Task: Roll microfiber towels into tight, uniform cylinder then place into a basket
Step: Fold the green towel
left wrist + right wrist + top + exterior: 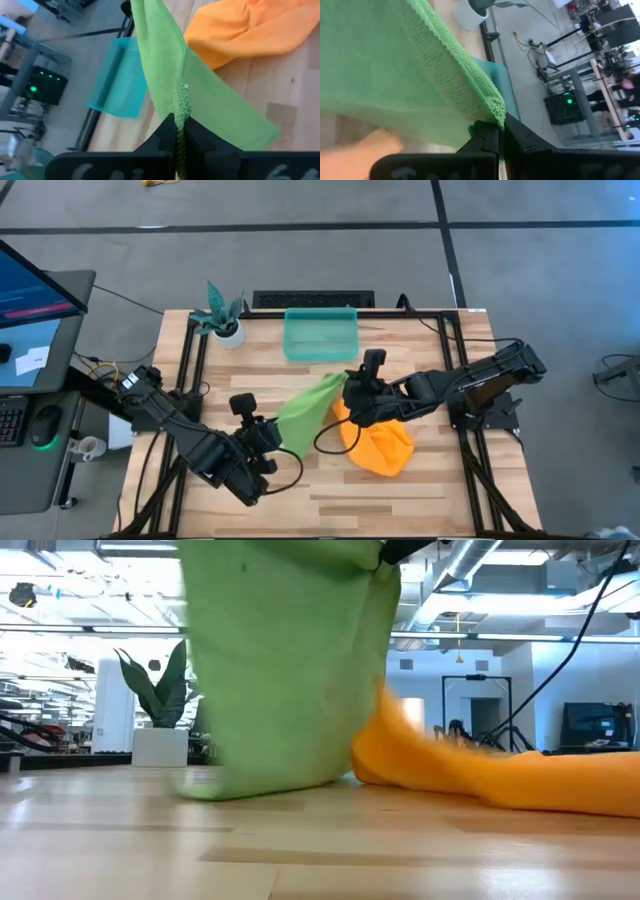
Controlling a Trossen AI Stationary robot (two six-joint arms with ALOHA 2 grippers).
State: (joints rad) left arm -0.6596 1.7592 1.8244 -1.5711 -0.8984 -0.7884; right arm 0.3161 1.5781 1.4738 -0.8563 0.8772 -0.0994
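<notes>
The green towel (pixel 312 406) hangs stretched above the table, long axis running between the left pincer (pixel 278 442) and right pincer (pixel 352 385), each clenched on an opposite corner; the basket (pixel 320 335) lies just beyond the right one

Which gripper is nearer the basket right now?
Right. The right gripper pinches the green towel just in front of the basket; the left gripper holds the towel's other end, farther toward the table's front.
</notes>
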